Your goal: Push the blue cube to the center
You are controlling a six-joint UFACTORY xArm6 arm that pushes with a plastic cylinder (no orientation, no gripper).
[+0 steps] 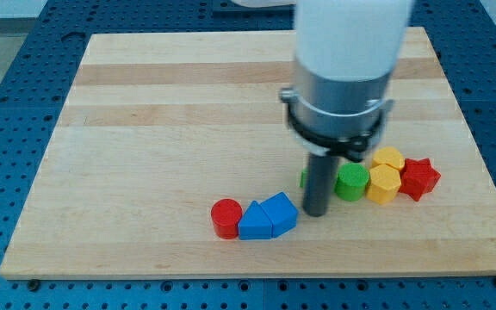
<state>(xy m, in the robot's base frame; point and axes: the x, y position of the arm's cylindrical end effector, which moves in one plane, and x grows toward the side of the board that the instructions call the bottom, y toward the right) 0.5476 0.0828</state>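
Looking at the board (145, 103), I have my tip (316, 213) standing just beside the blue cube (280, 213), on the cube's right in the view, so close that I cannot tell whether it touches. The tool is a bare rod with nothing to open or close and nothing clamped on it. The blue cube sits near the view's bottom, below the board's middle, pressed against a blue triangular block (254, 222), which has a red cylinder (226, 217) at its left. From my tip the cube lies to the view's left, while the centre lies toward the view's top. A push from here would, I judge, send it sideways (wrong way), so I would come round beneath it first. To the rod's right sit a green cylinder (351, 182), two yellow blocks (385, 176) and a red star-shaped block (419, 178).
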